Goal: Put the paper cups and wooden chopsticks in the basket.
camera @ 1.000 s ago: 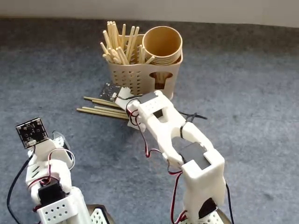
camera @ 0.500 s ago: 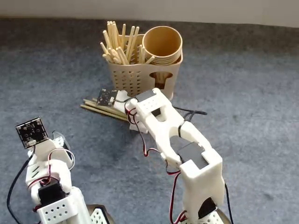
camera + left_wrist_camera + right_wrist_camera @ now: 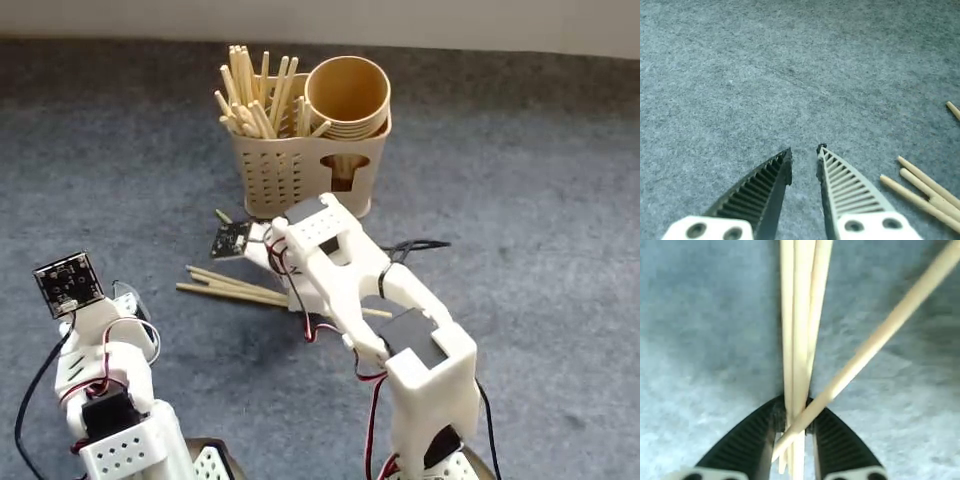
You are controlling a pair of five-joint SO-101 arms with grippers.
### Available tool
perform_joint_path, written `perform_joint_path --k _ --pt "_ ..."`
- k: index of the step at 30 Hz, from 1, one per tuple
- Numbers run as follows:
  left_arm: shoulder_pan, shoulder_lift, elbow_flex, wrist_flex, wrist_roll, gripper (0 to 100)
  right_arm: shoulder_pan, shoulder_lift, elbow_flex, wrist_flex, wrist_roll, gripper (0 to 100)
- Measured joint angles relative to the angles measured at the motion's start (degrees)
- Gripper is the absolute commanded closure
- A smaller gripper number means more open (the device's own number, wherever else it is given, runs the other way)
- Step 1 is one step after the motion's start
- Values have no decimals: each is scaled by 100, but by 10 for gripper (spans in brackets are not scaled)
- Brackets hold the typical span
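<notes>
Grabbing loose chopsticks (image 3: 795,340) beside basket (image 3: 270,175).
Bundle pinched in right jaws; left jaws spread, empty. Next: open right jaws, grip anew.

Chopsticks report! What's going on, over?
Right hand shut on chopsticks. Left hand open, over carpet. One stick crossing the bundle askew.

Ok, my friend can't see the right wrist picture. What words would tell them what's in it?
The right arm's tool is shut on a few wooden chopsticks that run straight out from it over the grey table cover. One more chopstick crosses them at a slant.
</notes>
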Motion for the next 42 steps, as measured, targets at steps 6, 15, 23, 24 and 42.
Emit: perform_joint_path --k 6,15,23,24,42 --pt "0 0 0 0 0 899 35 -440 343 334 9 946" --pt "0 0 0 0 0 899 185 -1020 932 352 9 797" --pt "0 0 0 0 0 899 185 -2286 1433 360 9 797" --pt "0 0 0 0 0 899 185 -2470 1442 360 0 797" --pt "0 0 0 0 0 899 -624 -1468 1495 -2963 -1714 797"
